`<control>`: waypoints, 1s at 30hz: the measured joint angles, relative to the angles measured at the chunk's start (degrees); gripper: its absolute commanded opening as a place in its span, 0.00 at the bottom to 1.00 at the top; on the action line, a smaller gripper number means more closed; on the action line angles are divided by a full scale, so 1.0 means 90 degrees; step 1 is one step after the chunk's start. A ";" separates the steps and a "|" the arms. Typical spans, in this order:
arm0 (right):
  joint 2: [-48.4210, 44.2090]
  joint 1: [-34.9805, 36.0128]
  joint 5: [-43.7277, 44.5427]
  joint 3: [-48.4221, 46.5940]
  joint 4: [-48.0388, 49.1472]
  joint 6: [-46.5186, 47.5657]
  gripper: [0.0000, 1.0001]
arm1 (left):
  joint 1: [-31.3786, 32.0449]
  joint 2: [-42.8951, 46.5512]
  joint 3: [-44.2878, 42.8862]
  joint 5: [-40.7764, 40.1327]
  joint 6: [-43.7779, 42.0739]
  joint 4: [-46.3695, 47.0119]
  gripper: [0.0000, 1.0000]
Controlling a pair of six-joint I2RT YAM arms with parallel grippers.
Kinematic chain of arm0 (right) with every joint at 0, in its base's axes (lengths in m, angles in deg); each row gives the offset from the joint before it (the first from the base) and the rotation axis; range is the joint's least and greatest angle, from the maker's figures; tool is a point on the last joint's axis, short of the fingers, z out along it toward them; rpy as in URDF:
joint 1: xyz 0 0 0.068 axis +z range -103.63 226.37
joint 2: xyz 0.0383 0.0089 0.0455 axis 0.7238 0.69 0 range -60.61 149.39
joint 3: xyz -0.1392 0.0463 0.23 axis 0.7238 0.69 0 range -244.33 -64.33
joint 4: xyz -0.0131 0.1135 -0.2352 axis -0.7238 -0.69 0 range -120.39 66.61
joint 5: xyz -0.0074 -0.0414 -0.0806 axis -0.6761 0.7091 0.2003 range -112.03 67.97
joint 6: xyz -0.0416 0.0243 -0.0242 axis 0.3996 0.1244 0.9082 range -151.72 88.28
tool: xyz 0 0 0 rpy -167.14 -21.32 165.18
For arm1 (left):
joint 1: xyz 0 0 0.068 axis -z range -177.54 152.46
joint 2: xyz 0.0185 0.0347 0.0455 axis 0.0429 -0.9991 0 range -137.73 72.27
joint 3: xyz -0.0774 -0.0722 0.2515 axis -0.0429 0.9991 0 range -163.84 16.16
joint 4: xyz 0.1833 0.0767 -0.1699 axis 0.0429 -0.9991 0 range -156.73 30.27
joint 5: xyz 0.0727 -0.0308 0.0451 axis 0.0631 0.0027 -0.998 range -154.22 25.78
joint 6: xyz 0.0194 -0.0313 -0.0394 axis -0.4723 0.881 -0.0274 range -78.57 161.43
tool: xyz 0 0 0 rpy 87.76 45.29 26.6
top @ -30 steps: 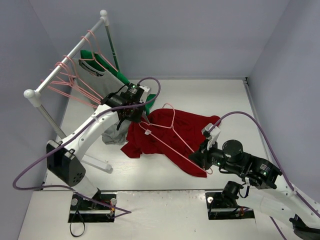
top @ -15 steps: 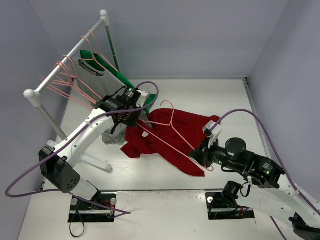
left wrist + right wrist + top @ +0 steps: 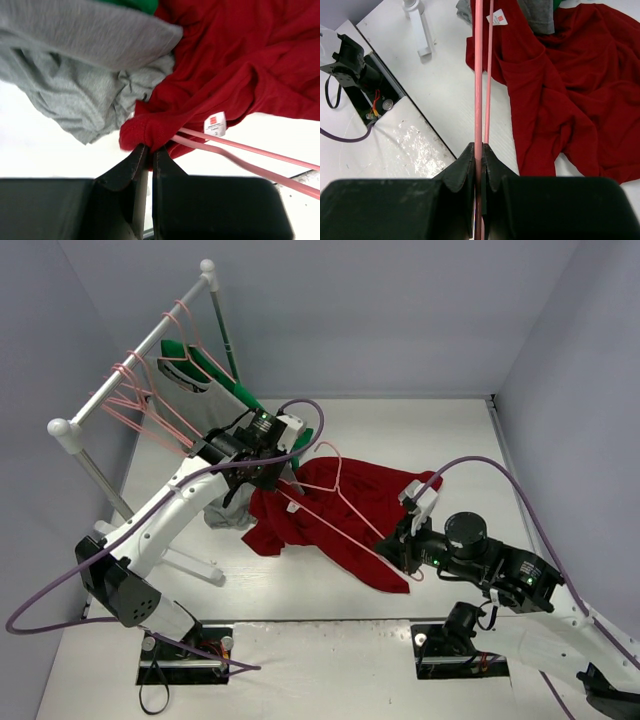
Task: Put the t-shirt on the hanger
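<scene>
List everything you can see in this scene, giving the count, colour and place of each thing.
t-shirt: one, dark red, crumpled on the table mid-scene
hanger: one, pink wire, lying across the t-shirt
spare hangers: several, pink, hung on the rail
grey shirt: one, grey, hanging from the rail, its lower part bunched beside the t-shirt
green garment: one, green, on the rail behind the grey shirt
rail: one, white, far left
table: one, white, under everything
left gripper: one, black, shut on an edge of the t-shirt
right gripper: one, black, shut on the hanger
</scene>
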 measured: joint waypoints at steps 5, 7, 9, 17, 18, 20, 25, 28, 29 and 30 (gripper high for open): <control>0.0058 0.0000 -0.0133 -0.0011 0.0217 0.0009 0.00 | 0.0207 0.0012 -0.0339 0.0000 -0.0105 -0.0035 0.00; 0.0060 0.0000 -0.0161 -0.0049 0.0288 0.0021 0.00 | 0.0275 0.0025 -0.0456 -0.0011 -0.0163 -0.0056 0.00; 0.0059 0.0000 -0.0185 -0.0109 0.0371 0.0027 0.00 | 0.0359 0.0048 -0.0618 -0.0022 -0.0251 -0.0099 0.00; 0.0077 0.0000 -0.0236 -0.1019 0.0456 0.0106 0.00 | 0.0710 0.0350 -0.2090 0.0056 -0.0611 -0.0255 0.00; 0.0074 0.0000 -0.0207 -0.1181 0.0475 0.0144 0.00 | 0.0796 0.0400 -0.2298 0.0056 -0.0642 -0.0253 0.00; 0.0049 0.0000 -0.0161 -0.1477 0.0468 0.0223 0.00 | 0.0983 0.0499 -0.2714 0.0056 -0.0702 -0.0268 0.00; -0.0075 0.0000 -0.0277 -0.1636 0.0527 0.0339 0.00 | 0.1182 0.0855 -0.2930 -0.0049 -0.0742 -0.0283 0.00; -0.0048 0.0000 -0.0627 -0.1444 0.0595 0.0333 0.00 | 0.1172 0.1008 -0.2825 -0.0358 -0.0747 -0.0330 0.00; -0.0029 0.0000 -0.0754 -0.1362 0.0620 0.0329 0.00 | 0.1168 0.1062 -0.2757 -0.0473 -0.0749 -0.0372 0.00; -0.0005 0.0000 -0.0869 -0.1292 0.0641 0.0329 0.00 | 0.1164 0.1113 -0.2678 -0.0563 -0.0750 -0.0420 0.00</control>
